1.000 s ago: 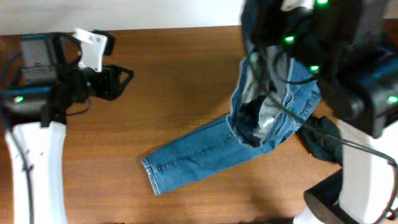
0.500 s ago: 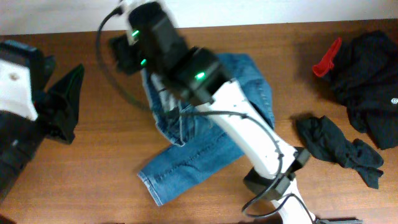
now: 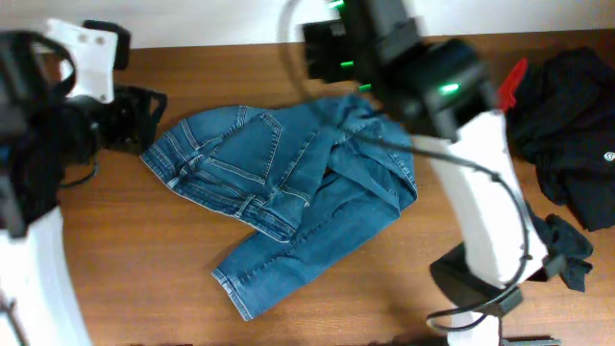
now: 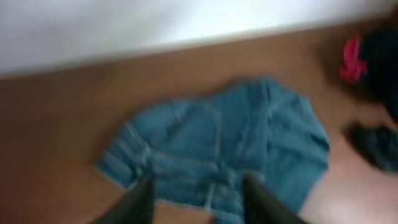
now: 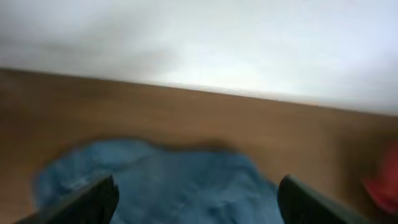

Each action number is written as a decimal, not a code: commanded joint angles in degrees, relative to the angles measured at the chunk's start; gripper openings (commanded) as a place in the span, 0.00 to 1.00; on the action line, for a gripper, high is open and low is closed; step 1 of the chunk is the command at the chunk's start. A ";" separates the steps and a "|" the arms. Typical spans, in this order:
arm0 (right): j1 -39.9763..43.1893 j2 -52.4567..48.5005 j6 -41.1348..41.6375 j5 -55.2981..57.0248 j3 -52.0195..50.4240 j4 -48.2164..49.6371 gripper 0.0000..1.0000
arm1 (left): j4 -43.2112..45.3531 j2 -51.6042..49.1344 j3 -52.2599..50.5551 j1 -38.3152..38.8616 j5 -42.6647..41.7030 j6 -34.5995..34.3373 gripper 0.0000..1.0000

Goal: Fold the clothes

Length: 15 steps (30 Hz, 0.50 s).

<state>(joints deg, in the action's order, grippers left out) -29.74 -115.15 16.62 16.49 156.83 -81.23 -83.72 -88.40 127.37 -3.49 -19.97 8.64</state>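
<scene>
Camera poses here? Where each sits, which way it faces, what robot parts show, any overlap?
Overhead: fixed above the table, looking down at the jeans; left arm and right arm show.
Left wrist: on the left arm, looking over the jeans toward the wall; left gripper fingers apart.
Right wrist: on the right arm, over the jeans, facing the wall; right gripper fingers apart.
Shared: both wrist views show jeans and wall.
</scene>
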 commanded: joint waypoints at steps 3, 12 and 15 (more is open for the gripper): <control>15.32 -0.09 5.05 -13.57 0.57 -11.15 0.78 | -6.21 -10.27 0.13 4.94 -3.28 3.21 0.29; 19.96 -0.98 2.27 -17.38 0.42 -16.09 0.87 | -6.03 -23.06 -9.68 18.91 3.52 3.41 0.30; 20.02 -0.98 2.25 -17.35 0.42 -16.06 0.89 | -0.42 -24.35 -17.33 23.23 3.52 2.97 0.42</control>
<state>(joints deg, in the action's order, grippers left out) -9.78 -115.87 19.33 0.38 157.01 -96.97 -87.42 -110.91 116.29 15.86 -17.10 11.22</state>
